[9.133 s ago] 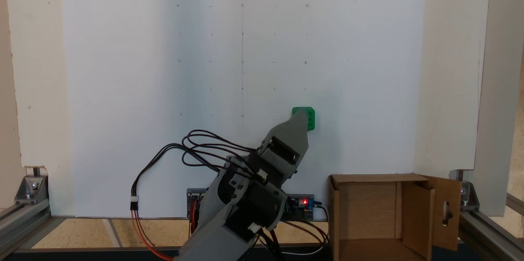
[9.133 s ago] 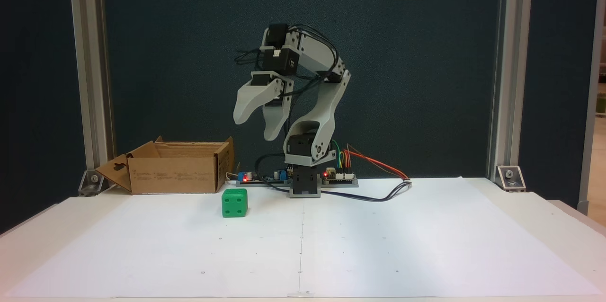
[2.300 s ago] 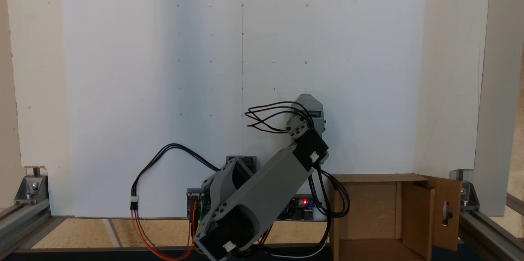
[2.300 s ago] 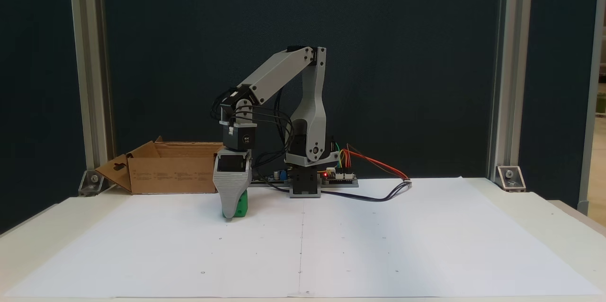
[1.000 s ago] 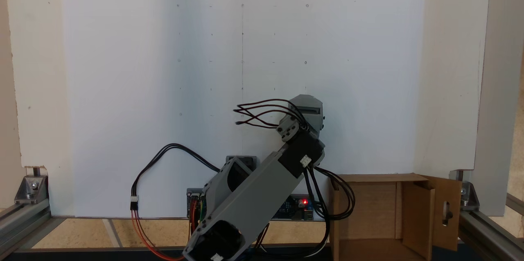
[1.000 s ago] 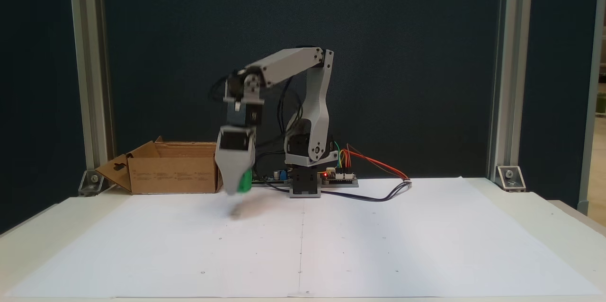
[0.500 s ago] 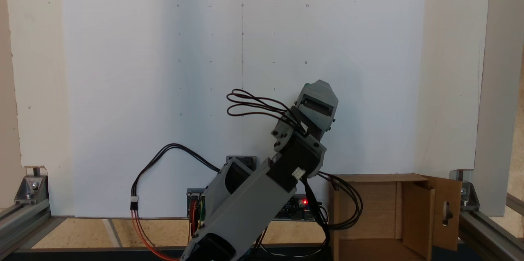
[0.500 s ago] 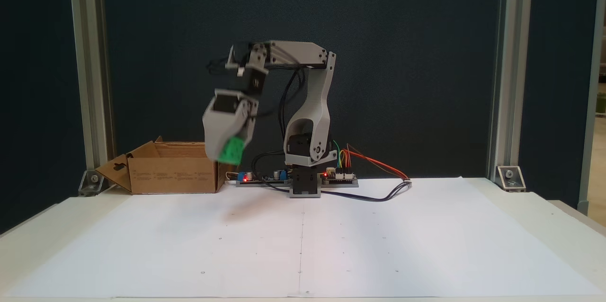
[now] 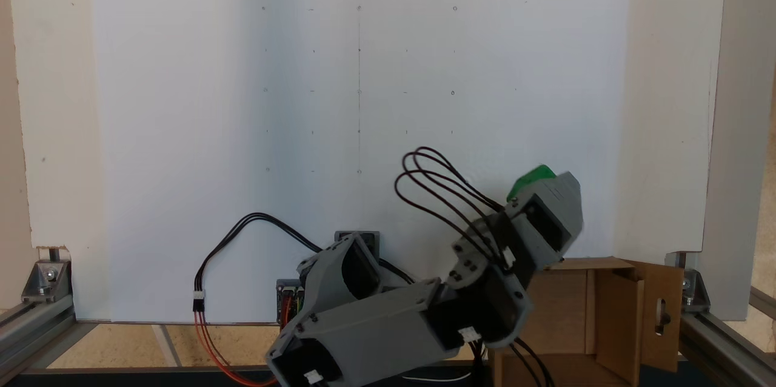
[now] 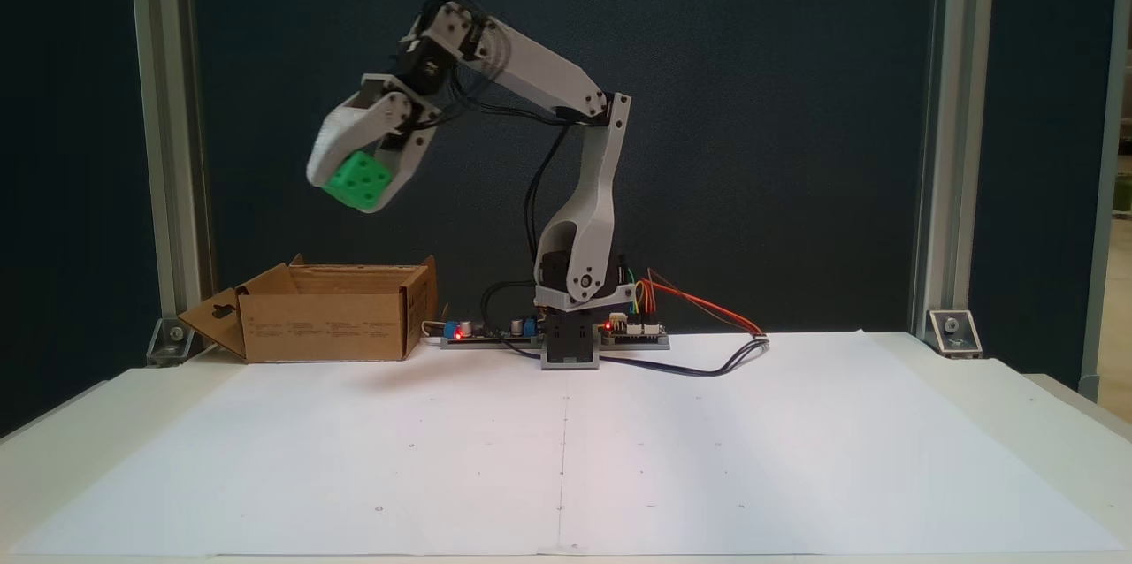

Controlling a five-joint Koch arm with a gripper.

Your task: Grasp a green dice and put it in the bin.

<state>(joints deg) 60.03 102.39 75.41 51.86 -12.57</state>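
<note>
White paper covers the table (image 10: 796,458) — the gripper (image 10: 354,184), clamped on the dice (image 10: 357,179), hangs upper left, the bin (image 10: 327,325) below and behind it.

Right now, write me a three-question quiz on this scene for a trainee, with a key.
1. True or false: the green dice rests on the white paper.
2. Multiple choice: in the fixed view from the front, where is the gripper relative to the cardboard box? A. inside it; B. high above it; C. beside it on the table.
3. Fill in: the box's flaps are ____.

Key
1. False: the gripper holds it in the air.
2. B.
3. Open; one flap has a slot-shaped cutout.
</note>
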